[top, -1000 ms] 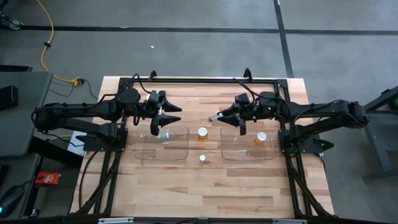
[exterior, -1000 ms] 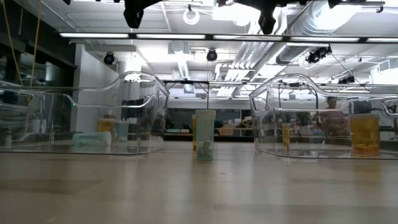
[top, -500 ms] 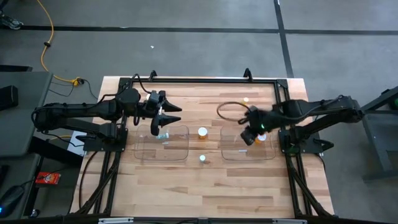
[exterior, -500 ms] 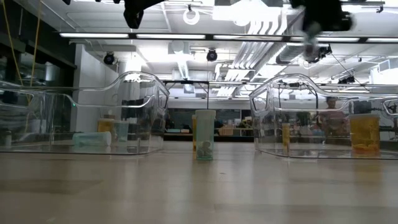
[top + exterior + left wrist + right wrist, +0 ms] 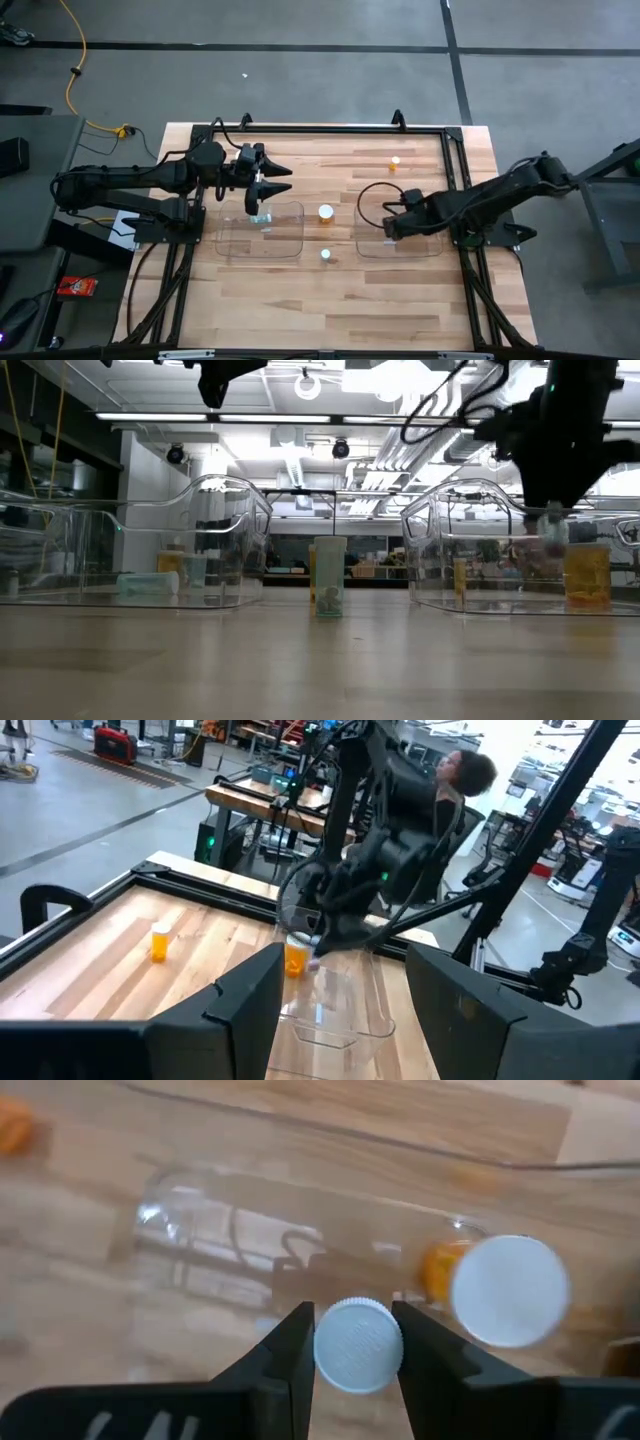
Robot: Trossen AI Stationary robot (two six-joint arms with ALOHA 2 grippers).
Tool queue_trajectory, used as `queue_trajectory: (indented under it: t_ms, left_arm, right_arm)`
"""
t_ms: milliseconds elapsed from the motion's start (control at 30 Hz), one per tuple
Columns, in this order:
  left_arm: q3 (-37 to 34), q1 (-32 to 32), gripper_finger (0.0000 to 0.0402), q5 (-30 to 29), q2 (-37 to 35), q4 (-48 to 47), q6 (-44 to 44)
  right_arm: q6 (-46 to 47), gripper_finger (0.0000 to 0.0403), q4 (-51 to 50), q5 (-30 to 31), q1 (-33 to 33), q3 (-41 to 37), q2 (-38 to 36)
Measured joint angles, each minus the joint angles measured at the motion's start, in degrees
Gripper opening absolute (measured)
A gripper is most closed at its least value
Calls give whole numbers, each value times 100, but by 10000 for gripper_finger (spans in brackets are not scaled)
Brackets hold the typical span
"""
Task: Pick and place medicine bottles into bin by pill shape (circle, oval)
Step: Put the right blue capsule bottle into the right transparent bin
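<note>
Medicine bottle point(image 5: 358, 1345) sits pinched by its white cap between the right gripper point(image 5: 355, 1348) fingers, over the right bin point(image 5: 398, 243) at centre right of the high view. Released carelessly, it could strike the amber bottle point(image 5: 508, 1288) already inside. Left gripper point(image 5: 268, 185) hangs spread and empty at upper left.

We count two clear bins point(image 5: 261, 231), two arms point(image 5: 130, 180), and five bottles point(image 5: 325, 212) standing on the bare table point(image 5: 330, 290).
</note>
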Motion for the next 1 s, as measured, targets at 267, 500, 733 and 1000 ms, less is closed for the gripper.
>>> queue_trajectory:
  t_ms: [267, 500, 733, 1000]
  left_arm:
    - [0, 0, 200, 2, 0, -2, 0]
    - [0, 0, 200, 2, 0, -2, 0]
    - [0, 0, 200, 2, 0, -6, 0]
    - [0, 0, 200, 1, 0, -111, -2]
  right_arm:
    - [439, 96, 276, 381, -4, -258, 628]
    - [483, 96, 315, 515, -4, -258, 918]
    - [574, 118, 356, 589, -7, -258, 926]
    - [677, 154, 354, 595, -7, -258, 924]
